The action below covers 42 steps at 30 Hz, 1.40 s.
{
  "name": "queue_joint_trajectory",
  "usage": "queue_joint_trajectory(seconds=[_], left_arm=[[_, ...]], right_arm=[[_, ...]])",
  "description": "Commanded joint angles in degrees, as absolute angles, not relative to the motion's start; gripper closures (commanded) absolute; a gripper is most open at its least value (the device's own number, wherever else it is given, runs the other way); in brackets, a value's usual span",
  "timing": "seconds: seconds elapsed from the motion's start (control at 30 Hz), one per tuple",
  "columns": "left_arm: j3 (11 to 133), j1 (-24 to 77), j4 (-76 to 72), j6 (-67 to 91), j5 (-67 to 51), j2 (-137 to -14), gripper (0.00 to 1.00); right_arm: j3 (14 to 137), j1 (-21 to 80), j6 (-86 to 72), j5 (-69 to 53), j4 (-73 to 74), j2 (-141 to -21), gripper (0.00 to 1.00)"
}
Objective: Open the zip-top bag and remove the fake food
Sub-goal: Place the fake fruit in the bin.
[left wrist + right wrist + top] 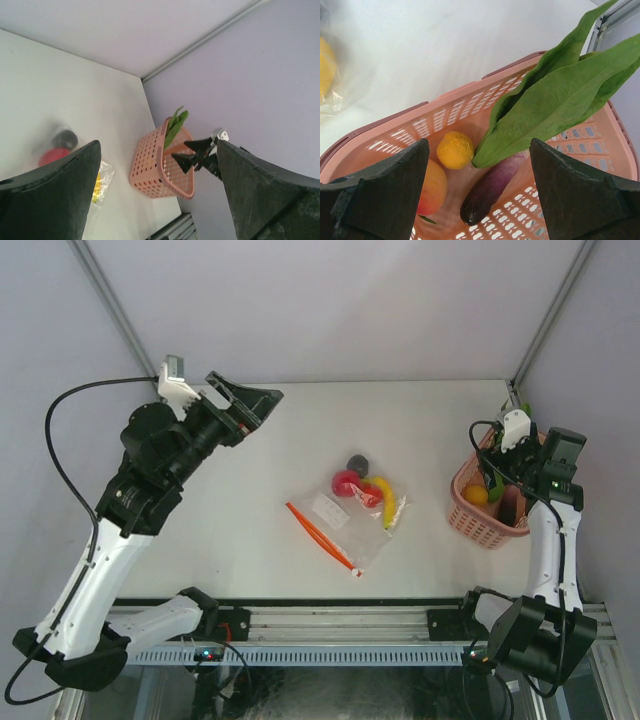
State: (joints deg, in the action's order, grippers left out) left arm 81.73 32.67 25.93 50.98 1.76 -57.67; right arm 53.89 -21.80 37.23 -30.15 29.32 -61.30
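The zip-top bag (345, 525) lies flat mid-table, its red-orange zipper strip (322, 538) along the near-left edge and a white label (330, 510) on it. A red fruit (347, 483) and a yellow banana (386, 500) lie at its far end. A dark ball (357, 462) sits just beyond; I cannot tell if it is inside. My left gripper (250, 398) is open and empty, raised far left of the bag. My right gripper (500, 488) is open and empty over the pink basket (462, 515). The right wrist view shows it (477, 142) above an orange citrus (455, 149).
The basket (395, 117) at the right edge holds a peach (432, 185), a purple eggplant (490, 190) and long green leaves (560, 100). The left wrist view shows the basket (145, 170) by the right wall. Walls close the back and sides.
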Motion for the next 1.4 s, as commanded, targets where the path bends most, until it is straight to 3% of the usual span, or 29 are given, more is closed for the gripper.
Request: queue_joint_trajectory(seconds=[0.0, 0.2, 0.73, 0.9, 1.03, 1.17, 1.37], left_arm=[[79.38, 28.74, 19.71, 53.80, -4.81, -56.90, 0.00], [78.79, 30.35, 17.03, 55.39, -7.91, -57.67, 0.00], [79.46, 37.79, 16.32, 48.10, 1.24, -51.77, 0.00], [60.46, 37.71, 4.04, 39.22, -0.43, -45.77, 0.00], [41.61, 37.62, -12.29, 33.37, -5.62, -38.56, 0.00], [32.91, 37.62, -12.05, 32.62, -2.84, -33.38, 0.03], [19.85, 37.62, -13.57, 34.89, -2.57, -27.69, 0.14]], right_arm=[[53.62, -22.18, 36.04, -31.84, 27.00, -60.76, 0.19], [53.60, -22.21, 35.95, -32.04, 27.07, -60.65, 0.19], [53.58, -22.19, 35.16, -38.31, 27.04, -58.92, 0.19], [53.44, -21.74, 35.57, -47.05, 26.90, -55.76, 0.17], [53.20, -20.34, 31.18, -51.56, 23.69, -53.46, 0.01], [52.57, -15.78, 29.16, -55.31, 20.46, -53.90, 0.01], [54.41, -2.11, 45.37, -61.51, 25.52, -57.69, 0.06]])
